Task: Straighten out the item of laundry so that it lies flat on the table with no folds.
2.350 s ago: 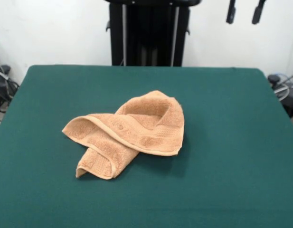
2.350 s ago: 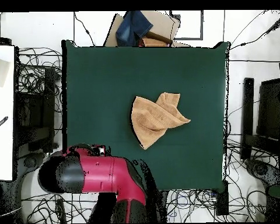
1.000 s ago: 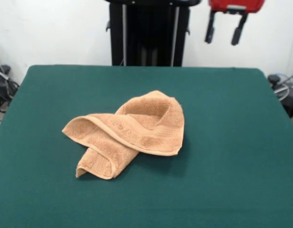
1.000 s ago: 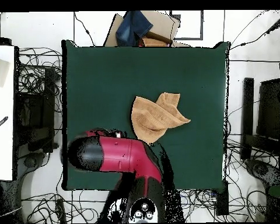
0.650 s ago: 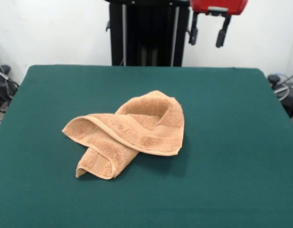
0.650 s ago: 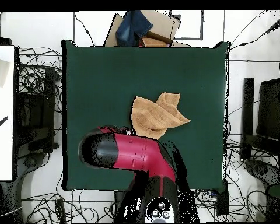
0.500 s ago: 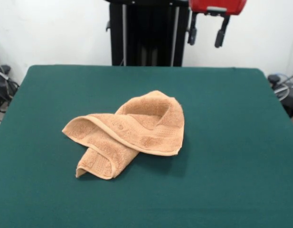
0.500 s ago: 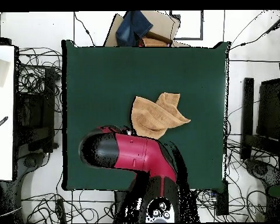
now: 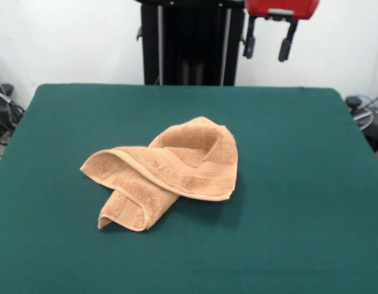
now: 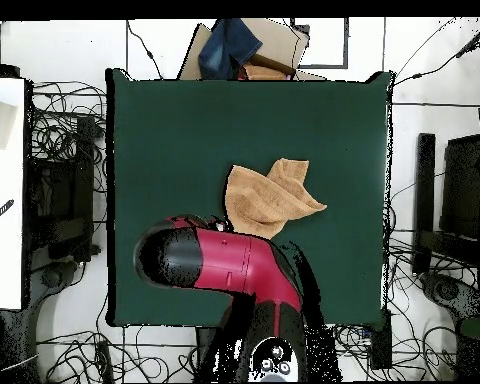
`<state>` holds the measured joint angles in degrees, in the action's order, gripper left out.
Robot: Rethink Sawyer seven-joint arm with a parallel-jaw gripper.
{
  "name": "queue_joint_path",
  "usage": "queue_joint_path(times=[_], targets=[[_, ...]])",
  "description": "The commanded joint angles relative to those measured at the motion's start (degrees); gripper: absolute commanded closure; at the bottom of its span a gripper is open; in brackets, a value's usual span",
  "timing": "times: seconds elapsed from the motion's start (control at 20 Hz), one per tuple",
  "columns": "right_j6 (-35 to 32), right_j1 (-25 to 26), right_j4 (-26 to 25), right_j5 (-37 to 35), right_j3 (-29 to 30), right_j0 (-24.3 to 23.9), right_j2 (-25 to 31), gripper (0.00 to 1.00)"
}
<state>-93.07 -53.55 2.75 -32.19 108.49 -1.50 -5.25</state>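
A light orange-tan towel lies crumpled near the middle of the dark green table, one band of cloth folded diagonally across the rest, a rounded hump rising behind the fold and a narrow tail trailing toward the front-left of the heap. Up and to the right of the towel, well clear of it, the gripper hangs below a red housing with its two black fingers spread apart; nothing sits between them and they touch neither cloth nor table.

Seen from above, the towel shows as a rough triangle with a pointed corner reaching away from its bulk, lying on the green table slightly off centre. There the red and black arm reaches over the table edge just beside the towel and covers the gripper, so only the front view shows the parted fingers. The overhead view takes in the tangle of cables on the floor and a cardboard box with blue fabric beyond the table's edge.
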Motion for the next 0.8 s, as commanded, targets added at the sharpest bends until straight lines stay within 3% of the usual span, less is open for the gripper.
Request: queue_joint_path(times=[0.05,0.55,0.8], targets=[[-6.7,2.0,2.0,-1.5,0.9,-1.0,5.8,0.00],[-8.1,5.6,-3.6,-1.1,-7.2,2.9,0.8,0.00],[-8.0,7.3,-3.8,-2.9,-9.8,2.8,0.6,0.00]])
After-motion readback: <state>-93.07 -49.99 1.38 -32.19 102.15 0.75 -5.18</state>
